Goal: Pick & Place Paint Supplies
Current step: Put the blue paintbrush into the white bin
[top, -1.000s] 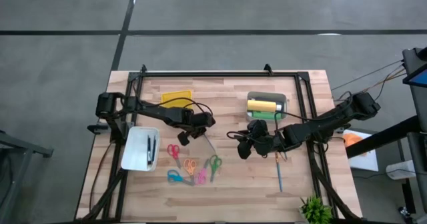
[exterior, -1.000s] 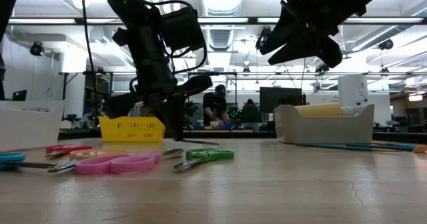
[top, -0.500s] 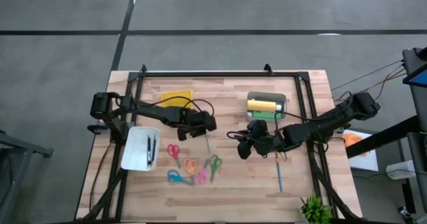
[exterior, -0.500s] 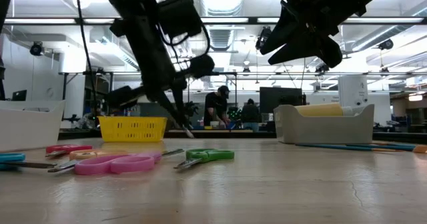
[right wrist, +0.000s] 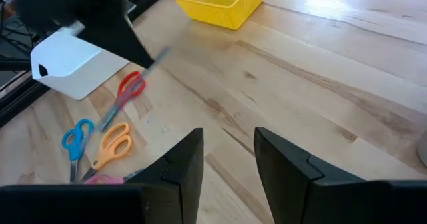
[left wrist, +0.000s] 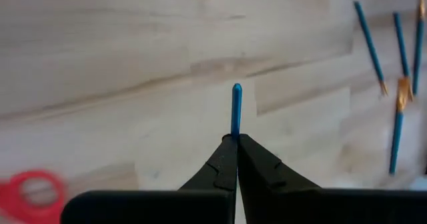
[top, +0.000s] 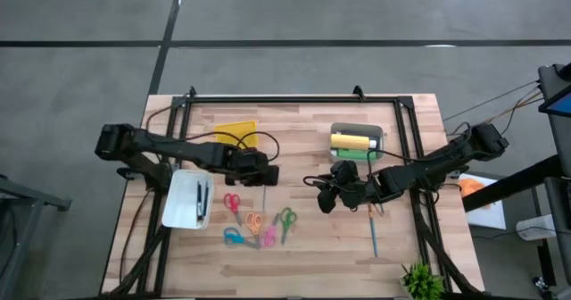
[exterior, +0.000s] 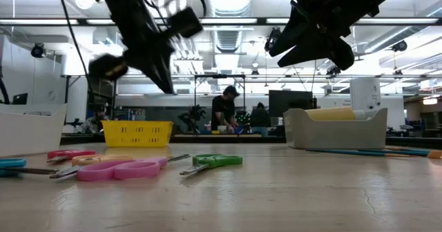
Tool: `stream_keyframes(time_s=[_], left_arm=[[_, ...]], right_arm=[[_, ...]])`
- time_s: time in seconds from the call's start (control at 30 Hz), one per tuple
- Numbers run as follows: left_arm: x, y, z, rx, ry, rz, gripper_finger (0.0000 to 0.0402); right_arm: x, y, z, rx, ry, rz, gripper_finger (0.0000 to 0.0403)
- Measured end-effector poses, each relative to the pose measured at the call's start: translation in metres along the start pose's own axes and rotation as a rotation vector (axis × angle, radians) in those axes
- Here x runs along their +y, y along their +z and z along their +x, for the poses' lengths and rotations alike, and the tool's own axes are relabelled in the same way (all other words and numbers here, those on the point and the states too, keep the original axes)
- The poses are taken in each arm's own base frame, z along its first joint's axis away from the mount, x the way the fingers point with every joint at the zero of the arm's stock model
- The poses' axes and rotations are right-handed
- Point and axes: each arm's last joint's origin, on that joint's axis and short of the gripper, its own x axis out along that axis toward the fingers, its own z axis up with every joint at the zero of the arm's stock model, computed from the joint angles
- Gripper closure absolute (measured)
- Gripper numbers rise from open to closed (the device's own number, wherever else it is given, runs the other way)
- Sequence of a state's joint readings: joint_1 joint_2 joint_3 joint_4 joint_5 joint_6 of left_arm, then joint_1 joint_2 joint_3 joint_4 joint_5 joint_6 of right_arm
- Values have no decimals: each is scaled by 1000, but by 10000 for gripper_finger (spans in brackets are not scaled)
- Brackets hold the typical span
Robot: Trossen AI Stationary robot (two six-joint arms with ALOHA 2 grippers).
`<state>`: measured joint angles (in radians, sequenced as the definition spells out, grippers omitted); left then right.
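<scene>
My left gripper (top: 262, 180) hangs over the table's middle, above the scissors, shut on a thin blue paintbrush (left wrist: 236, 111). In the high view the paintbrush (top: 264, 195) shows as a faint line past the fingertips. My right gripper (top: 323, 200) waits open and above the table right of centre, nothing between its fingers (right wrist: 193, 161). A yellow paint bottle (top: 352, 141) and a green one (top: 358, 154) lie in the grey bin (top: 382, 132). Several teal and orange brushes (top: 374, 227) lie on the table at the right. My left gripper pinches the paintbrush between its two fingertips (left wrist: 227, 154), holding the end nearest them (left wrist: 235, 132). The paintbrush runs along the fingers and sticks out beyond them, its rounded free end (left wrist: 236, 89) pointing on. The fingers slant steeply downward. The paintbrush is lifted clear of the table.
A white bin (top: 183, 202) holding black pens stands at the left, a yellow basket (top: 235, 130) at the back. Several coloured scissors (top: 256, 221) lie near the front. A small plant (top: 419, 280) is at the front right corner.
My left gripper has risen from the table and gone toward the table's left edge, rolling about its own axis as it rose. It stays shut on the paintbrush, which has come up off the wood with it.
</scene>
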<state>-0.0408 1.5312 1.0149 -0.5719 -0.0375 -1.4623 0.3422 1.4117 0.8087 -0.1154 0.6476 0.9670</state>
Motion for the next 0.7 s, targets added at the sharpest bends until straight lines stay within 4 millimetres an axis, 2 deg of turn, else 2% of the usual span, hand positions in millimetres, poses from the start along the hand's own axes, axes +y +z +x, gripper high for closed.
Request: stream_keyframes(time_s=[0.2,0.4,0.7], left_arm=[[7,-19,-42,-68,-33,98,394],[23,-39,-82,-151,-52,184,394],[62,-43,-127,-122,26,259,394]], right_arm=[[0,0,0,0,0,-2,273],[0,0,0,0,0,-1,273],[0,0,0,0,0,-1,273]])
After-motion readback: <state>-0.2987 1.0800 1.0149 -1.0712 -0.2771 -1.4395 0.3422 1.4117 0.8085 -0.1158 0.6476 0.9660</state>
